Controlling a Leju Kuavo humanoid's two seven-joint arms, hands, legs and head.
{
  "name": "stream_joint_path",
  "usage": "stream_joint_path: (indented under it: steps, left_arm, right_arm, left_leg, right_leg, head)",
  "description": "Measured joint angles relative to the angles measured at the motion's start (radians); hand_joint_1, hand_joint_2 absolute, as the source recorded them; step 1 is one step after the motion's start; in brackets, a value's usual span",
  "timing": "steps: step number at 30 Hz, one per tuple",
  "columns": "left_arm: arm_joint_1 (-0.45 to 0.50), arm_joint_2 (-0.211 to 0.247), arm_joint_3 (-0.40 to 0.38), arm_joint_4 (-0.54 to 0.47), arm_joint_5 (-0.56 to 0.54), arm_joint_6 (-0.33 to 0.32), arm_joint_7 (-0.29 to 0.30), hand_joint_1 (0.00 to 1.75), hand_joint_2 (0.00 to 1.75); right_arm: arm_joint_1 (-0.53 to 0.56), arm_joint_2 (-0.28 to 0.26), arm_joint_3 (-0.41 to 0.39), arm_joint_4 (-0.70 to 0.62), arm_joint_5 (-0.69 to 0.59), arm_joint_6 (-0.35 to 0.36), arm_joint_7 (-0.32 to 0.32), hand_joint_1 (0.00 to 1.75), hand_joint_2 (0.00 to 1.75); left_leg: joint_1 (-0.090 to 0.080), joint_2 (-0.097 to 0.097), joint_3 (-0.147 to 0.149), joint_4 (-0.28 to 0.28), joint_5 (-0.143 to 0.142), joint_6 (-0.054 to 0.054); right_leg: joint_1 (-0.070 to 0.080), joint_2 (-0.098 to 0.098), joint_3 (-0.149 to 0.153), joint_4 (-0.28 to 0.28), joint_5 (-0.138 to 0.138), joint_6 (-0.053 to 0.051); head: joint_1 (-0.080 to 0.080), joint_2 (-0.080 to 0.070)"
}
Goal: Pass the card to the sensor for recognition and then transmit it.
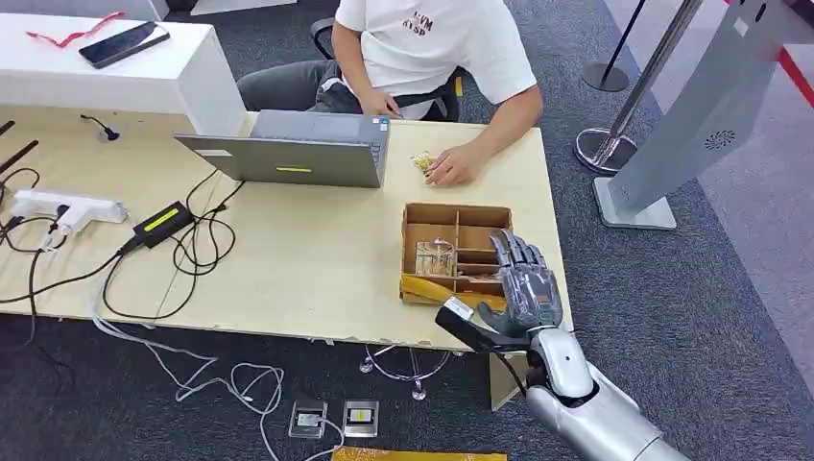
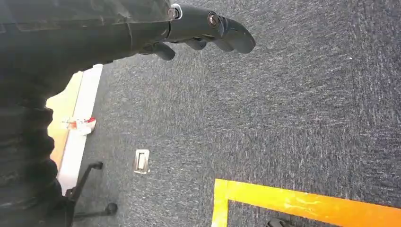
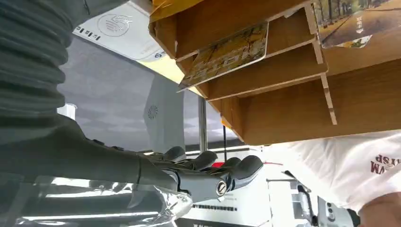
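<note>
Over the cardboard organizer (image 1: 454, 252) on the counter (image 1: 307, 269), the empty, open-fingered right hand (image 1: 523, 283) is poised; no card (image 3: 227, 54) is yet grasped.

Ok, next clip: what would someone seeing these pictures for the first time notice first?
Probably the silver right robot hand, raised with fingers apart over the right side of the brown cardboard divided box at the pale wooden table's near right corner. Next, the person in a white T-shirt seated across the table, one hand resting on a small yellowish card beside the open grey laptop.
</note>
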Motion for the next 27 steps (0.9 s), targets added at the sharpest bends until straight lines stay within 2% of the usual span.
stream_joint_path:
  steps: [9, 10, 11, 12, 13, 16, 27]
  left_arm:
    - [0.0, -0.001, 0.0, 0.0, 0.002, 0.0, 0.0, 0.0, 1.75]
    - [0.0, -0.002, 0.0, 0.0, 0.002, 0.0, 0.0, 0.0, 1.75]
    - [0.0, -0.002, 0.0, 0.0, 0.002, 0.0, 0.0, 0.0, 1.75]
    - [0.0, -0.002, 0.0, 0.0, 0.002, 0.0, 0.0, 0.0, 1.75]
    - [0.0, -0.002, 0.0, 0.0, 0.002, 0.0, 0.0, 0.0, 1.75]
    - [-0.001, -0.002, 0.0, 0.0, 0.003, 0.0, -0.001, 0.0, 1.75]
    - [-0.001, -0.003, 0.0, 0.0, 0.002, 0.0, -0.001, 0.0, 1.75]
  right_arm:
    - [-0.004, 0.02, -0.002, 0.026, -0.005, 0.014, -0.035, 0.0, 1.75]
    - [-0.007, 0.023, -0.002, 0.03, -0.006, 0.015, -0.04, 0.44, 1.75]
    - [-0.009, 0.027, -0.002, 0.034, -0.006, 0.016, -0.043, 0.44, 1.75]
    - [-0.012, 0.029, -0.002, 0.04, -0.006, 0.018, -0.045, 1.36, 1.75]
    - [-0.015, 0.034, -0.002, 0.045, -0.006, 0.018, -0.048, 1.61, 1.75]
    - [-0.021, 0.043, -0.002, 0.057, -0.012, 0.021, -0.053, 1.75, 1.75]
    - [-0.037, 0.066, -0.002, 0.089, -0.026, 0.033, -0.068, 1.75, 1.75]
  left_leg:
    - [0.0, 0.0, 0.0, 0.0, 0.0, 0.0]
    - [0.0, 0.0, 0.0, 0.0, 0.0, 0.0]
    - [0.0, 0.0, 0.0, 0.0, 0.0, 0.0]
    - [0.0, 0.0, 0.0, 0.0, 0.0, 0.0]
    - [0.0, 0.0, 0.0, 0.0, 0.0, 0.0]
    - [0.0, 0.0, 0.0, 0.0, 0.0, 0.0]
    - [0.0, 0.0, 0.0, 0.0, 0.0, 0.0]
  right_leg:
    - [0.0, 0.0, 0.0, 0.0, 0.0, 0.0]
    - [0.0, 0.0, 0.0, 0.0, 0.0, 0.0]
    - [0.0, 0.0, 0.0, 0.0, 0.0, 0.0]
    - [0.0, 0.0, 0.0, 0.0, 0.0, 0.0]
    - [0.0, 0.0, 0.0, 0.0, 0.0, 0.0]
    - [0.0, 0.0, 0.0, 0.0, 0.0, 0.0]
    - [0.0, 0.0, 0.0, 0.0, 0.0, 0.0]
  head:
    - [0.0, 0.0]
    - [0.0, 0.0]
    - [0.0, 0.0]
    - [0.0, 0.0]
    - [0.0, 0.0]
    - [0.0, 0.0]
    - [0.0, 0.0]
